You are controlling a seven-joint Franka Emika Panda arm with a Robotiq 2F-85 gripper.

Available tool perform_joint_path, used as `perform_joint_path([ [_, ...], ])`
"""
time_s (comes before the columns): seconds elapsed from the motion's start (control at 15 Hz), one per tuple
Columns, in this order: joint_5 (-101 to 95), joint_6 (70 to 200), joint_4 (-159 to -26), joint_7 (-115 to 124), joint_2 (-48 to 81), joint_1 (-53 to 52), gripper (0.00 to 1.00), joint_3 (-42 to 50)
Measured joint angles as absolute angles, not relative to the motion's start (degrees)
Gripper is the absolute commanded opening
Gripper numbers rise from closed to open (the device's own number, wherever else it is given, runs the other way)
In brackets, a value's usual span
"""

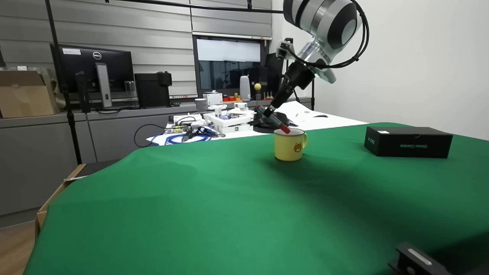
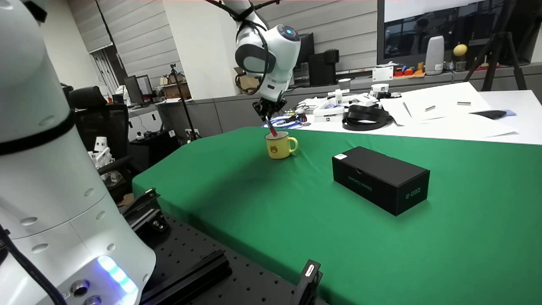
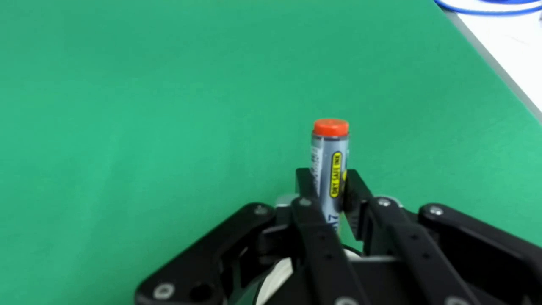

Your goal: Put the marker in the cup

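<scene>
The marker has a grey body and red ends. It shows in both exterior views (image 1: 276, 121) (image 2: 273, 130) and in the wrist view (image 3: 331, 154). My gripper (image 1: 269, 110), also in both other views (image 2: 267, 116) (image 3: 329, 186), is shut on the marker's body. The marker is tilted, its lower red end at the cup's mouth. I cannot tell whether that end is inside or just above the rim. The yellow cup (image 1: 287, 148) (image 2: 277, 148) stands upright with its handle to the side. In the wrist view its pale inside (image 3: 275, 279) is mostly hidden behind my gripper.
A black box (image 1: 412, 143) (image 2: 381, 178) lies on the green cloth (image 1: 172, 198), apart from the cup. A white table with cables and white parts (image 2: 330, 111) adjoins the far edge. A black bracket (image 2: 311, 275) stands at the near edge by the robot base.
</scene>
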State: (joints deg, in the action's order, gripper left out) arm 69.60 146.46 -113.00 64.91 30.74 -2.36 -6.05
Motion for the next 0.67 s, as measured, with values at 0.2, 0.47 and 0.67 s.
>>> perform_joint_path([
  [0.2, 72.8, 146.3, -113.4, 62.2, 31.6, -2.3, 0.05, -5.7],
  [0.47, 74.5, 145.4, -113.6, 60.6, 32.9, -2.3, 0.05, -4.9],
  [0.67, 74.5, 145.2, -113.5, 60.4, 33.1, -2.3, 0.53, -4.5],
])
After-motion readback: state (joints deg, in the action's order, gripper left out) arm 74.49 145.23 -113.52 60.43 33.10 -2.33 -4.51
